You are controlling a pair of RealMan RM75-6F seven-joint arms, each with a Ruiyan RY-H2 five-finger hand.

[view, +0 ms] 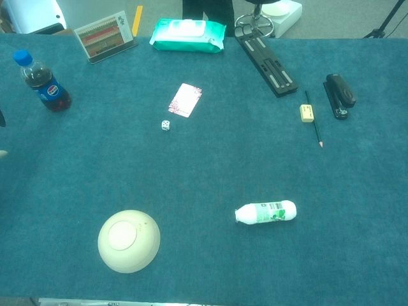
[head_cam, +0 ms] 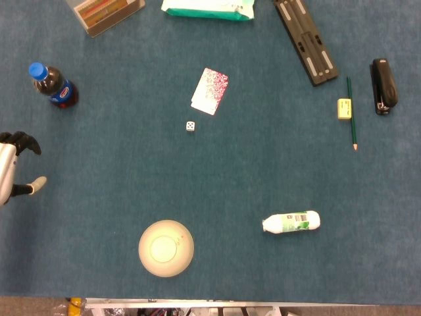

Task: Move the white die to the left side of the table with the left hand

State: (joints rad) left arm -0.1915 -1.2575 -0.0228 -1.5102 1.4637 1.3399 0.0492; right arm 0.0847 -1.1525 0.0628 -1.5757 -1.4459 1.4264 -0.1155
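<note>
A: Your die (head_cam: 190,126) sits a little left of centre in the head view, alone on the blue counter (head_cam: 118,178), just below the lower left corner of the patterned card (head_cam: 210,91). The two aren't touching.

B: And your left hand (head_cam: 18,164)?

A: At the far left edge of the head view, mid-height. Dark fingers (head_cam: 25,141) are spread above, a pale fingertip juts out lower down, and nothing is in it. It's released, well apart from the die. In the chest view you only get slivers of it at the left border.

B: Right hand?

A: Neither view shows it.

B: What's around you on the left?

A: A cola bottle (head_cam: 52,85) with a blue cap stands upright in the upper left, above your hand. An upturned cream bowl (head_cam: 166,248) sits low, left of centre.

B: The rest?

A: Along the top you have a card box (head_cam: 105,13) on the left, a teal wipes pack (head_cam: 209,8) in the middle and a long black bar (head_cam: 305,41) angled to the right. At the right edge lies a black stapler (head_cam: 383,86), with a yellow eraser (head_cam: 345,108) just beside a green pencil (head_cam: 351,113). A white bottle (head_cam: 292,222) lies on its side, lower right of centre, cap pointing left.
</note>
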